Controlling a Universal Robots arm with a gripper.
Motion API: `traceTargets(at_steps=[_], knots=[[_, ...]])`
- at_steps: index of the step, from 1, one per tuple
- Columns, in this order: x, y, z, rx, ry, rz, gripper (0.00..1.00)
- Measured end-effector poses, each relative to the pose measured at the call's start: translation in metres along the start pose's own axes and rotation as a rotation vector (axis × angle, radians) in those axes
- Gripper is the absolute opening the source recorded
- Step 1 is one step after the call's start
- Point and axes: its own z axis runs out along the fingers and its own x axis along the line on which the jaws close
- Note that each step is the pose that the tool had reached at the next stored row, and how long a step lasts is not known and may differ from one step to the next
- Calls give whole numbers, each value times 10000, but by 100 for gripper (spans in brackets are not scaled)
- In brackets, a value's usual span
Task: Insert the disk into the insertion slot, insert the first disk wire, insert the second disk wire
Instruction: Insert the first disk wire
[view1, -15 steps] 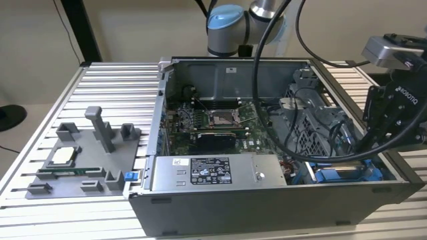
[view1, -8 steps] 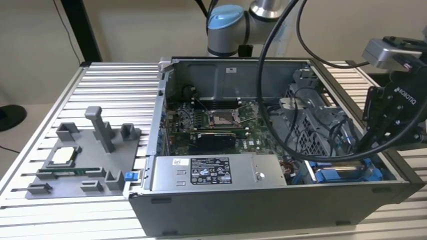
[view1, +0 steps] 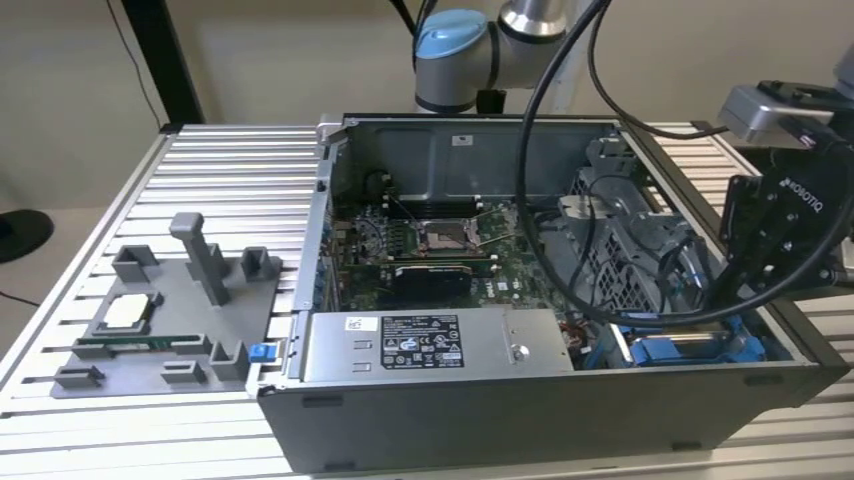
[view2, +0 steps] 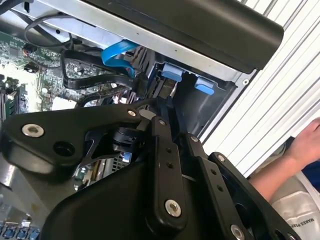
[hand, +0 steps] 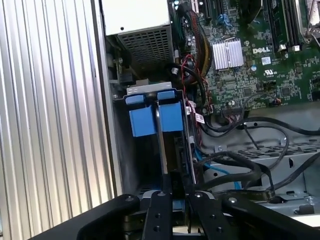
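1. The disk (hand: 150, 120) sat in the insertion slot (hand: 121, 147), its blue carrier against the grey wall. In my judgement, a push off-line could have cocked it and jammed it there.
2. The black cables (hand: 240, 165) ran just beside the bay and could have been snagged or pinched by the gripper (view1: 731, 295).
3. In the exterior view, the disk lay at 7 o'clock from the gripper, just beside it, and at 4 o'clock from the motherboard (view1: 441, 250).
4. Whether the gripper was clamped on the carrier could not be told.
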Motion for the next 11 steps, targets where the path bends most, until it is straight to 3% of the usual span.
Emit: traceTargets(at_steps=[3,8,11], knots=[[-16,-1,23,-5,-88,-137,0],[-33,-2,57,-32,-327,-310,0],[-36,-4,82,-35,-377,-388,0]])
